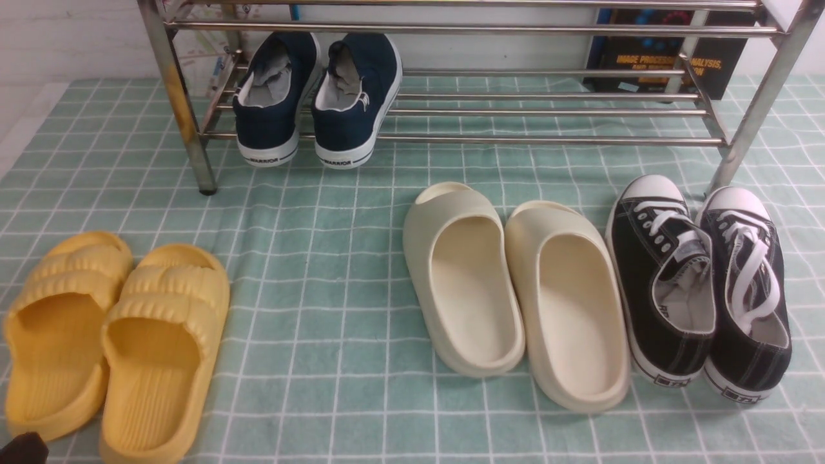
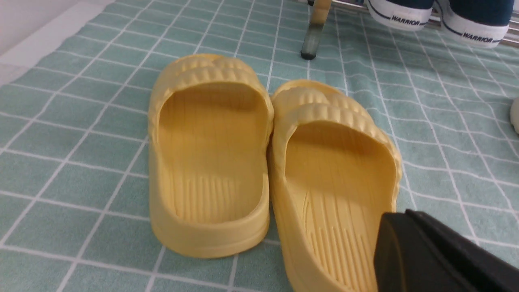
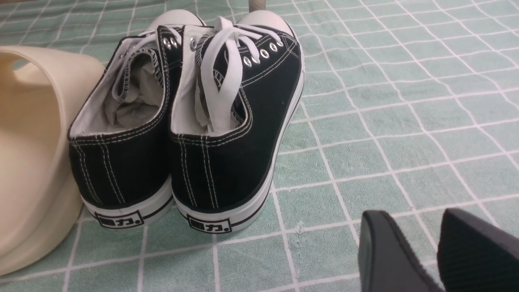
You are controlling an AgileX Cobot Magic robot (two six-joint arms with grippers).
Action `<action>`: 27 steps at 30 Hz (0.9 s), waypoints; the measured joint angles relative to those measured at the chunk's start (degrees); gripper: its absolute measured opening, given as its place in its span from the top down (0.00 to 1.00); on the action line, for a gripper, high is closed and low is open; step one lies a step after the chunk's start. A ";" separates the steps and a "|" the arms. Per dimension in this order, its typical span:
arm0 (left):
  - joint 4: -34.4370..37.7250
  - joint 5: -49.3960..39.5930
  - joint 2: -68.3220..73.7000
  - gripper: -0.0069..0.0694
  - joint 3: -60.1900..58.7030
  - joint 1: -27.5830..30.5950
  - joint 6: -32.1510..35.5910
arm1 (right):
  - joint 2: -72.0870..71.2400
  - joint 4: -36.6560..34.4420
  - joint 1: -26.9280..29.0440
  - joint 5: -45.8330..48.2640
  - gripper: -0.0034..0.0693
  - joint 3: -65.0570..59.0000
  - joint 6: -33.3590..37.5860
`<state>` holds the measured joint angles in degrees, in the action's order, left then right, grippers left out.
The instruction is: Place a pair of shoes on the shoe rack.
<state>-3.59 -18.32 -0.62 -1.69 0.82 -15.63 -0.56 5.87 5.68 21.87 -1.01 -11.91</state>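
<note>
The pair of shoes, two navy slip-on sneakers with white soles, stands side by side on the lowest bars at the left end of the steel shoe rack, heels toward me. Their "WARRIOR" heels also show in the left wrist view, past the rack's leg. My left gripper is shut with nothing in it, low over the heel of a yellow slipper; its tip shows in the front view's near left corner. My right gripper is open and empty, above the cloth behind the black sneakers.
On the green checked cloth stand a pair of yellow slippers at the near left, cream clogs in the middle and black lace-up sneakers at the right. A dark book leans behind the rack's right end.
</note>
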 joint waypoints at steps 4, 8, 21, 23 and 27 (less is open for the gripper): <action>0.26 -2.79 0.00 0.93 -0.04 0.00 0.04 | 0.00 0.00 0.00 0.00 0.62 0.00 0.00; 0.68 -3.29 0.00 0.93 -0.04 0.00 0.11 | 0.00 0.00 0.00 0.00 0.62 0.00 0.00; 1.08 -3.34 0.00 0.93 -0.04 0.00 0.24 | 0.00 0.00 0.00 0.00 0.62 0.00 0.00; 1.08 -3.34 0.00 0.93 -0.04 0.00 0.24 | 0.00 0.00 0.00 0.00 0.62 0.00 0.00; 1.08 -3.34 0.00 0.93 -0.04 0.00 0.24 | 0.00 0.00 0.00 0.00 0.62 0.00 0.00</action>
<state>-2.51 -21.66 -0.62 -1.73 0.82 -15.39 -0.56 5.87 5.68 21.87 -1.01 -11.91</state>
